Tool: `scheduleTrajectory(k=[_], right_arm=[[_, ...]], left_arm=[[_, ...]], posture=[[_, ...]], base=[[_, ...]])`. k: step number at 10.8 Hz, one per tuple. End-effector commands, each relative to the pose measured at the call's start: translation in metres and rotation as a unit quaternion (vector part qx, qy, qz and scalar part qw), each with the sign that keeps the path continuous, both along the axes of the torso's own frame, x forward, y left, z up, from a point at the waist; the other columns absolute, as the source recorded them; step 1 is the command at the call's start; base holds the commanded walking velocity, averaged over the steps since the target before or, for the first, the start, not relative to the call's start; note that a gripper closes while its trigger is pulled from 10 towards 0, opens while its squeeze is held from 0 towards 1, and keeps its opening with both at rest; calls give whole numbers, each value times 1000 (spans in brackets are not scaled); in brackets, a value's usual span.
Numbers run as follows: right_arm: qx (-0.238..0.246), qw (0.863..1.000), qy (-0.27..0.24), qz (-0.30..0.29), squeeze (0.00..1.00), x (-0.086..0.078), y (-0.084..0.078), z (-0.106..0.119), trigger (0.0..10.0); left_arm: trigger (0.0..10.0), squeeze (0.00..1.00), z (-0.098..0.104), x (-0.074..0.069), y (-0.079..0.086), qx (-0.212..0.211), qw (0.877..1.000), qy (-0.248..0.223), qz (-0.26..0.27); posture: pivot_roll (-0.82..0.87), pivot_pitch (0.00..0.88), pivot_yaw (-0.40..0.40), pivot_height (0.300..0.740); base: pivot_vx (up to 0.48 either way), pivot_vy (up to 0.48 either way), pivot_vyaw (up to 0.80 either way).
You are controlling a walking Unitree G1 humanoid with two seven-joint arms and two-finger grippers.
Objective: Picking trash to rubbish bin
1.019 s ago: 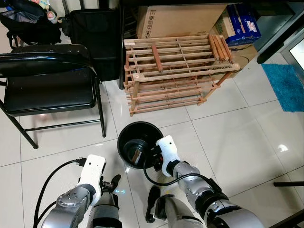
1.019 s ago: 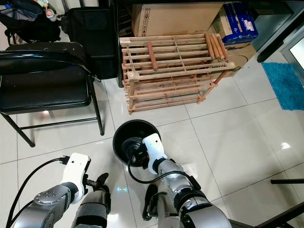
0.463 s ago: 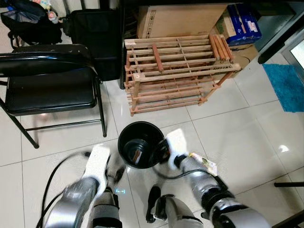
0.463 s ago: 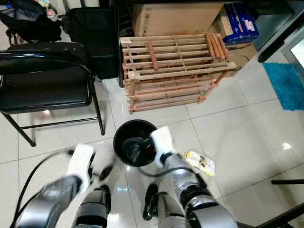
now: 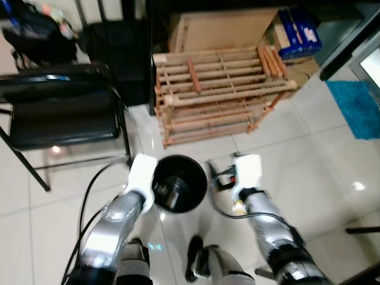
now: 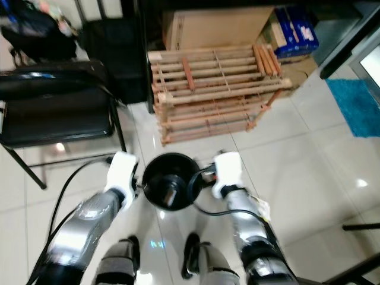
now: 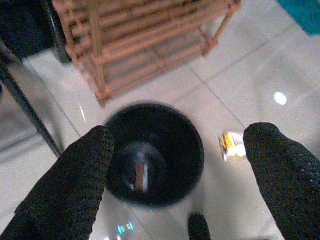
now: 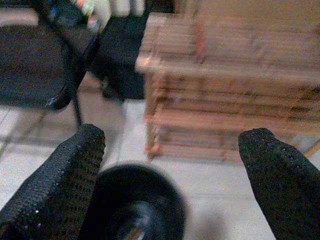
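A round black rubbish bin (image 5: 178, 183) stands on the white tiled floor, with a small piece of trash (image 7: 141, 176) lying inside it. A yellow and white wrapper (image 7: 231, 145) lies on the floor just right of the bin, partly hidden under my right arm in the eye views. My left gripper (image 7: 180, 135) is held above the bin's left side, open and empty. To the right of the bin, my right gripper (image 8: 172, 134) is also open and empty, level with the rim and pointing toward the wooden rack.
A wooden slatted rack (image 5: 222, 89) stands just behind the bin, with a cardboard box (image 5: 219, 29) and a blue box (image 5: 300, 29) behind it. A black folding chair (image 5: 59, 113) is at the left. A blue mat (image 5: 359, 107) lies at the far right.
My right gripper has come out of the bin and swung to its right. The left arm has risen to the bin's left rim. The wrapper has come into sight on the floor.
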State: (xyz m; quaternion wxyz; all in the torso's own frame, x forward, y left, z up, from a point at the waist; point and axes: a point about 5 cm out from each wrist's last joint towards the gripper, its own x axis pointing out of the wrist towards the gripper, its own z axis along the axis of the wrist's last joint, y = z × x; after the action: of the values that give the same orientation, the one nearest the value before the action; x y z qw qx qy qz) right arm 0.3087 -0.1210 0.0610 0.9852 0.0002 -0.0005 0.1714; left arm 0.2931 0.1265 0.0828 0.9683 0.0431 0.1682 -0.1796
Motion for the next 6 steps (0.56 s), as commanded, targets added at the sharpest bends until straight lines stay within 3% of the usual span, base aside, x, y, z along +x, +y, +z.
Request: scheduleTrajectory(k=[1,6], right_arm=[[4,1000,-7,-27,0,-6,-14,2,10000],[-5,993,-35,-113,0,-41,-55,23,10000]], left_arm=[[10000,0,-7,1,-9,-3,1000,2,-9],[10000,0,-1,21,-41,-21,997,-27,-63]], posture=[[334,159,-125,740],[228,73,-92,740]], base=[[0,0,0],[0,0,-708]])
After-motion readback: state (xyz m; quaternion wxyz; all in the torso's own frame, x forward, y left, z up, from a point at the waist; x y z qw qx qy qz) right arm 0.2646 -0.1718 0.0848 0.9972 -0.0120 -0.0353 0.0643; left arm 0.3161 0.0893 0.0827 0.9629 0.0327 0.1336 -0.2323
